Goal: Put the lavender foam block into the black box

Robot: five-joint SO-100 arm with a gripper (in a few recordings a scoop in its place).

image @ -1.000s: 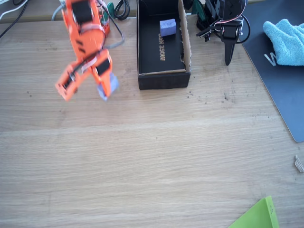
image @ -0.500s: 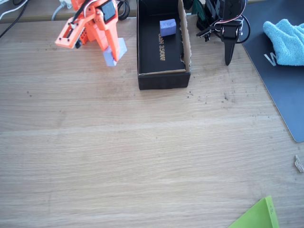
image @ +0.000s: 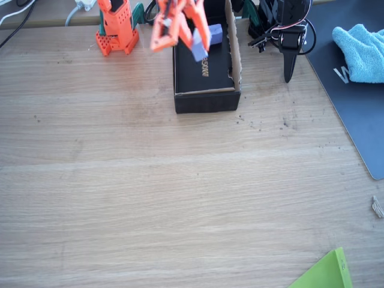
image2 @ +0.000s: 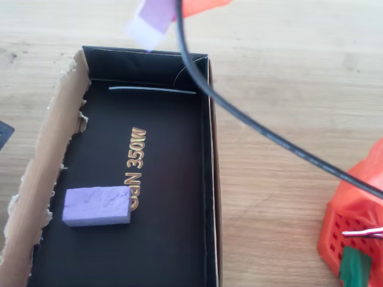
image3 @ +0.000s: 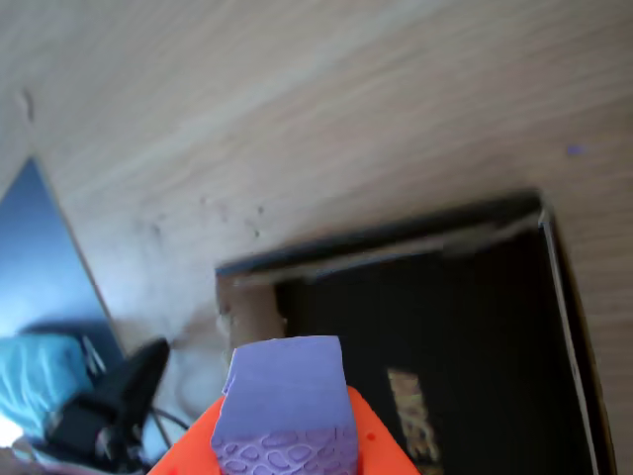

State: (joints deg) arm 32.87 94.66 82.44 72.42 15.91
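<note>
Your orange two-finger gripper (image: 191, 30) is clamped on the small oblong lavender foam block (image: 199, 47), holding it in the air over the left part of the long black cardboard box (image: 204, 99) in the fixed view. In the wrist view the lavender foam block (image3: 285, 406) sits between the orange fingers (image3: 376, 445), its end pointing toward the box's open interior. In the overhead view the block (image2: 152, 18) is blurred and hangs over the inside of the black box (image2: 210, 179).

Inside the box, a second lavender foam piece (image2: 97, 205) lies on the black floor beside the gold lettering (image2: 133, 167), close to the torn brown cardboard edge (image2: 51, 155). The floor between that piece and the end wall is bare. A black cable (image2: 251, 128) crosses above the box's corner and the wooden table (image: 180, 198).

In the overhead view, the arm's orange base (image: 117, 27) stands to the left of the box. To the right of the box, a dark mat (image: 360, 108) carries a turquoise cloth (image: 363, 51).
</note>
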